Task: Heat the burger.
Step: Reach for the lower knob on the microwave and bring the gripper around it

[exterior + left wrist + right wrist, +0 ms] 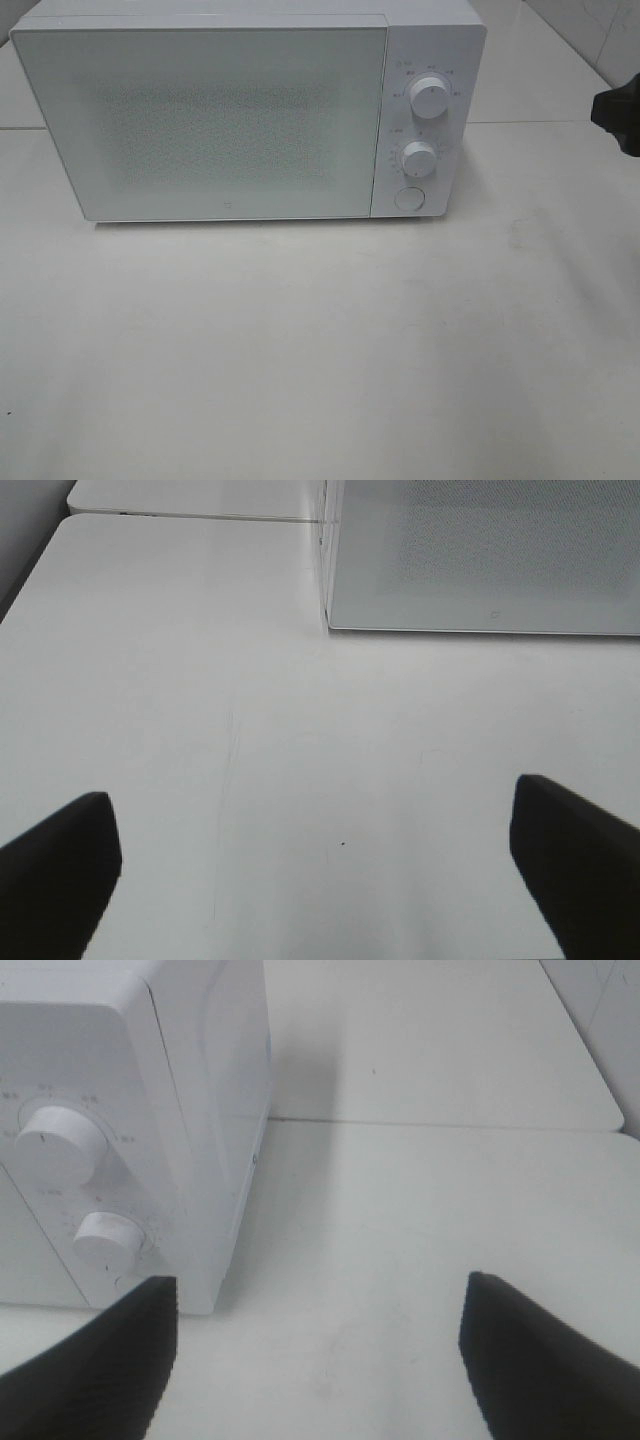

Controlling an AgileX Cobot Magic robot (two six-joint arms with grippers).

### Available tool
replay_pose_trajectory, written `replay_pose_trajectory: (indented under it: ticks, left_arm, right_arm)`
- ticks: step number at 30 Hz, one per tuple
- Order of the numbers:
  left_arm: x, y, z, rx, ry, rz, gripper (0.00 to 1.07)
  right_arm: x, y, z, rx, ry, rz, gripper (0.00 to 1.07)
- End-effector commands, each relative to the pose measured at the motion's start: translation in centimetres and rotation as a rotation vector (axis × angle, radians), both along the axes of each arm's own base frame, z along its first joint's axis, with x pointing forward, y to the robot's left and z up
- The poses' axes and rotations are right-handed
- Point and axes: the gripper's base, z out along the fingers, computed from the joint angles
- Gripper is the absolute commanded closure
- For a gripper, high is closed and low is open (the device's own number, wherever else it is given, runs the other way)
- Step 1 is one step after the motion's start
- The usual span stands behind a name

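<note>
Judging from all three views, the heating has either hardly begun or is already under way behind a closed door, and the pictures do not settle which. The burger shows nowhere: not on the bench [300,350], not in either claw, and not through the microwave [200,120], whose speckled white door [215,115] is shut flush and lets nothing be seen behind it. So I cannot say whether the burger sits inside or has yet to be brought, and nothing can be said about how it looks. The upper knob [429,96], the lower knob [419,157] and the round button [408,197] beneath them stand untouched by any arm, and their settings are too small to read. The left claw [310,810] hangs wide and empty over bare bench, near the front left corner of the microwave. The right claw [320,1290] is likewise spread wide with nothing in it, beside the oven's right wall with both knobs in its sight. In the high view only a dark piece of the right arm [617,118] shows at the right edge, well apart from the controls. If the burger is inside, setting the timer remains; if not, fetching it, opening the door and loading it remain too.
</note>
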Motion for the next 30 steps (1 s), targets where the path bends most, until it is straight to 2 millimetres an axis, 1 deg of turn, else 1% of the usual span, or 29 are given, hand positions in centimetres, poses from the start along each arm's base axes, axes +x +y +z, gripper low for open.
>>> replay_pose_trajectory:
  ticks: [1, 3, 5, 6, 8, 9, 10, 12, 13, 14, 15, 16, 17, 18, 19, 20, 21, 23, 24, 25, 27, 28, 30]
  left_arm:
    - [-0.3, -0.1, 0.0, -0.006, -0.033, -0.002, 0.09]
    - [-0.3, -0.1, 0.0, -0.006, -0.033, -0.002, 0.09]
    - [-0.3, -0.1, 0.0, -0.006, -0.033, -0.002, 0.09]
    - [-0.3, -0.1, 0.0, -0.006, -0.033, -0.002, 0.09]
    - [-0.3, -0.1, 0.0, -0.006, -0.033, -0.002, 0.09]
    - [-0.3, -0.1, 0.0, -0.006, -0.033, -0.002, 0.09]
    - [-0.3, -0.1, 0.0, -0.006, -0.033, -0.002, 0.09]
    - [-0.3, -0.1, 0.0, -0.006, -0.033, -0.002, 0.09]
    - [-0.3, -0.1, 0.0, -0.006, -0.033, -0.002, 0.09]
    - [-0.3, -0.1, 0.0, -0.006, -0.033, -0.002, 0.09]
    - [-0.3, -0.1, 0.0, -0.006, -0.033, -0.002, 0.09]
    - [-0.3, -0.1, 0.0, -0.006, -0.033, -0.002, 0.09]
    - [-0.3, -0.1, 0.0, -0.006, -0.033, -0.002, 0.09]
    - [-0.3, -0.1, 0.0, -0.006, -0.033, -0.002, 0.09]
    - [-0.3, -0.1, 0.0, -0.006, -0.033, -0.002, 0.09]
    - [-0.3, -0.1, 0.0, -0.006, -0.033, -0.002, 0.09]
    - [-0.3, -0.1, 0.0, -0.006, -0.033, -0.002, 0.09]
    - [-0.3, -0.1, 0.0, -0.006, -0.033, -0.002, 0.09]
    - [-0.3, -0.1, 0.0, -0.006, -0.033, -0.002, 0.09]
    - [-0.3, -0.1, 0.0, -0.006, -0.033, -0.002, 0.09]
    - [-0.3, -0.1, 0.0, -0.006, -0.033, -0.002, 0.09]
    - [-0.3, -0.1, 0.0, -0.006, -0.033, -0.002, 0.09]
    - [-0.3, -0.1, 0.0, -0.006, -0.033, -0.002, 0.09]
  right_arm:
    - [1.0, 0.1, 0.2, 0.017, -0.068, 0.002, 0.31]
    - [1.8, 0.2, 0.1, 0.022, -0.129, 0.011, 0.31]
    - [2.1, 0.3, 0.0, 0.024, -0.143, 0.014, 0.31]
    - [2.5, 0.3, -0.2, 0.028, -0.183, 0.019, 0.31]
    - [2.5, 0.4, -0.6, 0.030, -0.199, 0.020, 0.31]
    - [2.5, 0.4, -1.0, 0.039, -0.267, 0.022, 0.31]
    - [2.5, 0.4, -1.0, 0.039, -0.267, 0.022, 0.31]
    - [2.2, 0.1, -2.1, 0.050, -0.324, -0.005, 0.31]
    - [2.2, 0.1, -2.1, 0.050, -0.324, -0.005, 0.31]
    - [2.0, 0.0, -2.6, 0.053, -0.334, -0.022, 0.31]
    - [1.7, -0.3, -3.6, 0.063, -0.331, -0.060, 0.31]
    - [1.7, -0.3, -3.6, 0.063, -0.331, -0.060, 0.31]
    - [1.6, -0.2, -4.0, 0.063, -0.331, -0.076, 0.31]
    - [1.3, 0.1, -4.7, 0.045, -0.342, -0.094, 0.31]
    - [1.3, 0.1, -4.7, 0.045, -0.342, -0.094, 0.31]
    - [1.2, 0.4, -5.0, 0.027, -0.347, -0.094, 0.31]
    - [1.1, 1.2, -5.6, -0.002, -0.354, -0.087, 0.31]
    - [1.1, 1.5, -5.9, -0.012, -0.348, -0.089, 0.31]
    - [1.3, 2.4, -6.5, -0.018, -0.339, -0.082, 0.31]
    - [1.3, 2.4, -6.5, -0.018, -0.339, -0.082, 0.31]
    - [1.4, 3.5, -7.3, -0.028, -0.343, -0.077, 0.31]
    - [1.4, 3.5, -7.3, -0.028, -0.343, -0.077, 0.31]
    - [1.4, 4.4, -8.1, -0.032, -0.342, -0.072, 0.31]
